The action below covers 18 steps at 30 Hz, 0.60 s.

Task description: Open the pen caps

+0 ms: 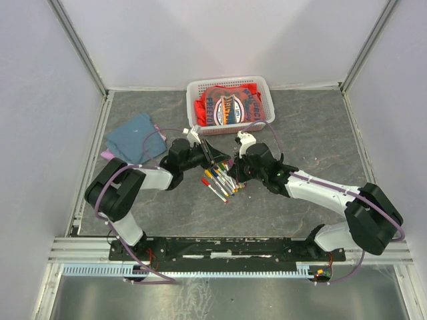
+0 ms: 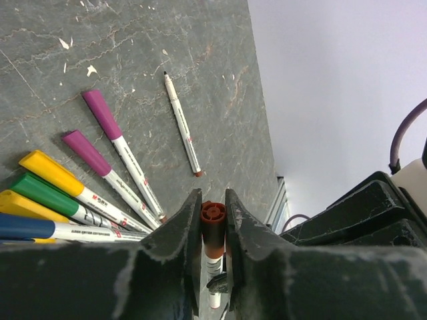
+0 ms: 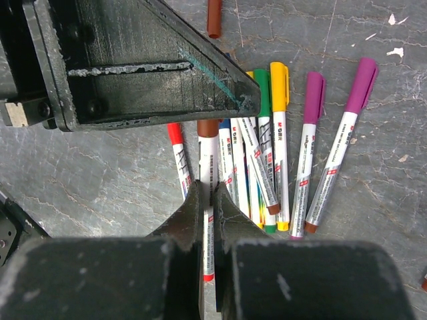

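One pen (image 3: 209, 170) is held up between the two arms. My right gripper (image 3: 208, 187) is shut on its white barrel. In the left wrist view my left gripper (image 2: 213, 195) has both jaws pressed against that pen's brown cap (image 2: 213, 223). Below them on the table lies a fan of capped pens (image 1: 220, 183) with purple (image 2: 103, 113), yellow (image 2: 50, 172), green (image 2: 41, 190) and blue (image 2: 27, 227) pen caps. An uncapped pen (image 2: 181, 123) with a bare black tip lies apart from the fan. A loose brown cap (image 3: 213, 17) rests on the table beyond the fan.
A white basket (image 1: 193, 88) holding red cloth stands at the back centre. A blue cloth (image 1: 137, 137) lies at the back left. The two grippers (image 1: 223, 163) meet over the pens in the middle of the dark stone table (image 1: 313, 140). Walls enclose three sides.
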{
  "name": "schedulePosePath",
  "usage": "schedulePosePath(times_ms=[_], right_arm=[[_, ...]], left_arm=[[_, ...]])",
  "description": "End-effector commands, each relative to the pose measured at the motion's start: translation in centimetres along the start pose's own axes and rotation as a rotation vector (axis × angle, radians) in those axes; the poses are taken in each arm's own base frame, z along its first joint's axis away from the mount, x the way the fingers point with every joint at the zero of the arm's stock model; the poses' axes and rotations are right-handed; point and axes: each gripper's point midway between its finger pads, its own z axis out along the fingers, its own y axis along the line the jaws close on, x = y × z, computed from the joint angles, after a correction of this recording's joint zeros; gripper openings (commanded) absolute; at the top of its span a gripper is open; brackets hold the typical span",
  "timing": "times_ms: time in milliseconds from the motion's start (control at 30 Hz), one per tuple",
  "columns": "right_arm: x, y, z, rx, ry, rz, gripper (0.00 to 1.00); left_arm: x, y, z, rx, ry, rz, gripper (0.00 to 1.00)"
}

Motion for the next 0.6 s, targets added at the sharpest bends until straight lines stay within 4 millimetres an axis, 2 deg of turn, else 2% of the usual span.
schedulePosePath(times_ms=[0, 67, 133, 233, 367, 500, 533, 567], right_arm=[[-3.3, 1.5, -0.4, -0.032, -0.095, -0.002, 0.01], [-3.2, 1.4, -0.4, -0.028, -0.096, -0.001, 0.01], [-3.1, 1.2, -0.5, -0.024, -0.100, 0.001, 0.02], [-3.3, 1.2, -0.6, -0.024, -0.112, 0.004, 0.19], [-3.5, 1.5, -0.5, -0.034, -0.113, 0.005, 0.29], [-3.6, 1.6, -0.1, -0.036, -0.108, 0.006, 0.30], [-3.5, 1.6, 0.0, -0.034, -0.106, 0.006, 0.28], [-3.5, 1.5, 0.0, -0.032, -0.102, 0.004, 0.22]], left_arm=[[-0.3, -2.6, 0.3, 0.097, 0.005, 0.013, 0.15], [-0.3, -2.7, 0.2, 0.103, 0.002, 0.017, 0.04], [-0.4, -2.9, 0.2, 0.112, -0.003, 0.023, 0.03], [-0.5, -3.3, 0.1, 0.129, -0.005, 0.022, 0.03], [-0.3, -3.8, 0.1, 0.166, 0.004, 0.006, 0.03], [-0.3, -4.4, 0.0, 0.199, 0.007, -0.005, 0.03], [-0.3, -4.5, 0.0, 0.201, 0.007, -0.005, 0.03], [-0.3, -4.5, 0.0, 0.203, 0.008, -0.002, 0.03]])
